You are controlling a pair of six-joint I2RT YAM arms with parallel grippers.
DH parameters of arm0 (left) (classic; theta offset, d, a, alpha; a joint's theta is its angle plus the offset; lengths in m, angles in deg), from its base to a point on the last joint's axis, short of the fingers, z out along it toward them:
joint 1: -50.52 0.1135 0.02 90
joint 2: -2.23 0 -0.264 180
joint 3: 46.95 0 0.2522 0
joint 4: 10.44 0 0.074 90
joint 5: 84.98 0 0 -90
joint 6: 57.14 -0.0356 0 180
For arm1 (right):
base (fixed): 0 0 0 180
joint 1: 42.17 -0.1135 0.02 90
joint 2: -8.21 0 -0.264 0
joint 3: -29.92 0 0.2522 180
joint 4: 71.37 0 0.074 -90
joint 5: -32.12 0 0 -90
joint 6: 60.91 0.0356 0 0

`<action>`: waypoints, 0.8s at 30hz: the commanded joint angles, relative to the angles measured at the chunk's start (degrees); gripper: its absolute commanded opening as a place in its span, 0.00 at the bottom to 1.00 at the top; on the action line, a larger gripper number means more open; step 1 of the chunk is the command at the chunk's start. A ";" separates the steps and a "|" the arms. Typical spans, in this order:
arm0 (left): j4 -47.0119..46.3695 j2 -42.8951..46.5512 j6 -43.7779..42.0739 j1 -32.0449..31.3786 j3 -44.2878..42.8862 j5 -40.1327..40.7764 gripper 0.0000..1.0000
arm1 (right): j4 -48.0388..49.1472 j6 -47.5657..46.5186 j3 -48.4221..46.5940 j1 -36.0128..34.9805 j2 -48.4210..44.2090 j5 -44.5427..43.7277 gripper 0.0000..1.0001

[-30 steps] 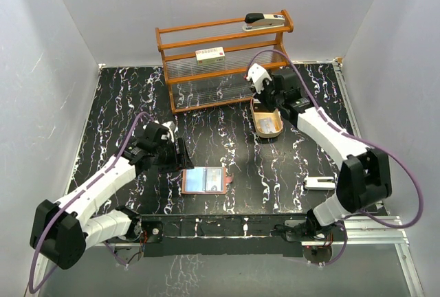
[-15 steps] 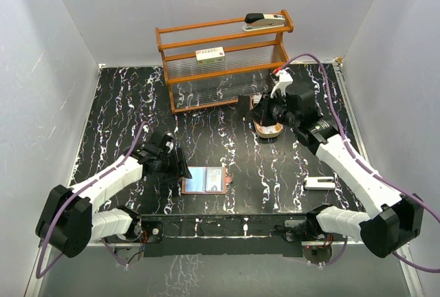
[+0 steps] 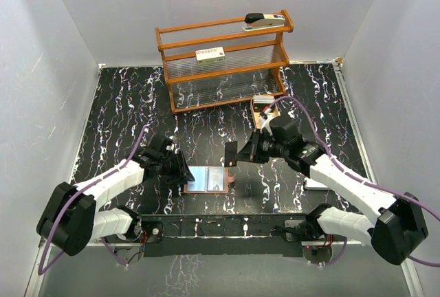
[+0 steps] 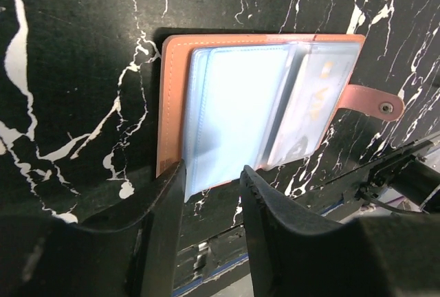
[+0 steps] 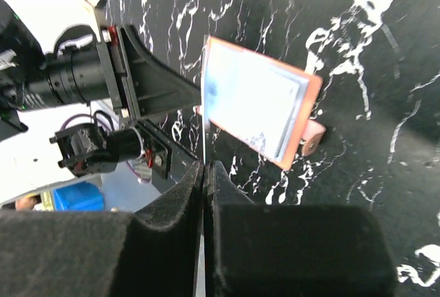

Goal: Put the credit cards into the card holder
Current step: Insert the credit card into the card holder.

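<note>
Carrying card (image 5: pixel 205 97) edge-on, right gripper (image 3: pixel 236 154) clenched on it — now just right of wallet (image 3: pixel 205 179), well behind it second ago. Left gripper (image 4: pixel 213 173) at wallet's left edge, jaws apart but narrower than before; wallet flat, open, unmoved.

Card holder open on the table, one credit card held near it.

The reddish-brown card holder (image 3: pixel 206 179) lies flat and open, clear sleeves (image 4: pixel 234 104) facing up, snap tab (image 4: pixel 375 102) sticking out to the right. A pale card (image 4: pixel 313 104) sits in one sleeve. A thin credit card (image 5: pixel 205 97), seen edge-on, is pinched in the right gripper (image 5: pixel 205 170) near the tab end.
</note>
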 commanded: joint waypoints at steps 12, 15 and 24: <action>-6.90 -2.93 4.05 0.10 1.19 -7.14 0.28 | 17.24 7.01 3.09 -11.21 17.47 1.28 0.00; -3.95 -2.28 3.61 0.10 0.34 -5.19 0.32 | 16.85 5.83 3.07 -11.27 20.03 0.81 0.00; -0.75 -3.95 -0.02 0.06 -1.54 -1.22 0.39 | 19.35 5.46 3.84 -11.28 25.18 1.94 0.00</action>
